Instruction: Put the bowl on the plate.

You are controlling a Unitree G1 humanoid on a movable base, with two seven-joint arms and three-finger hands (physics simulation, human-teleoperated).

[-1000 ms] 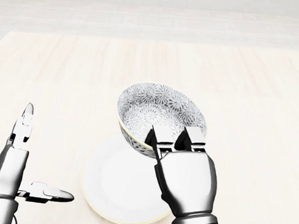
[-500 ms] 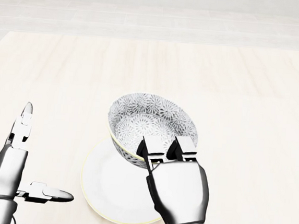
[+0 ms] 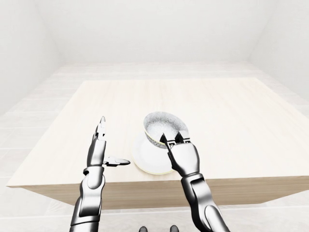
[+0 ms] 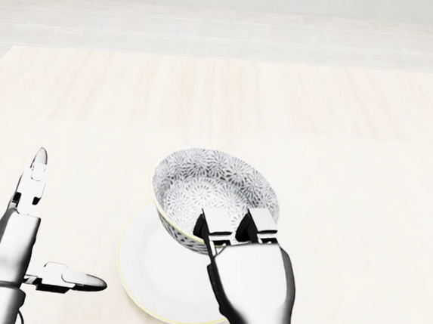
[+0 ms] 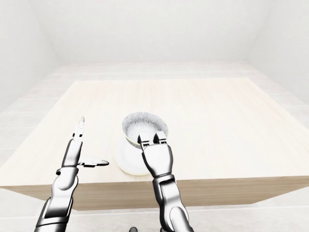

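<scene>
Right robot hand (image 4: 252, 280): fingers clenched on the patterned bowl (image 4: 214, 186) at its lower rim in the head view. The bowl is tilted, positioned over the white plate (image 4: 150, 274) (contact between them cannot be confirmed). Left robot hand (image 4: 18, 242): released, fingers spread, holding nothing, left of the plate and apart from it, over the pale wooden worktop (image 4: 354, 144)

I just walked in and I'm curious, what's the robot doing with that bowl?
The robot's right hand grips the rim of the patterned bowl and holds it, tilted, over the white plate near the table's edge. Its left hand is open beside the plate and touches nothing. The bowl is not sitting flat on the plate yet.
</scene>
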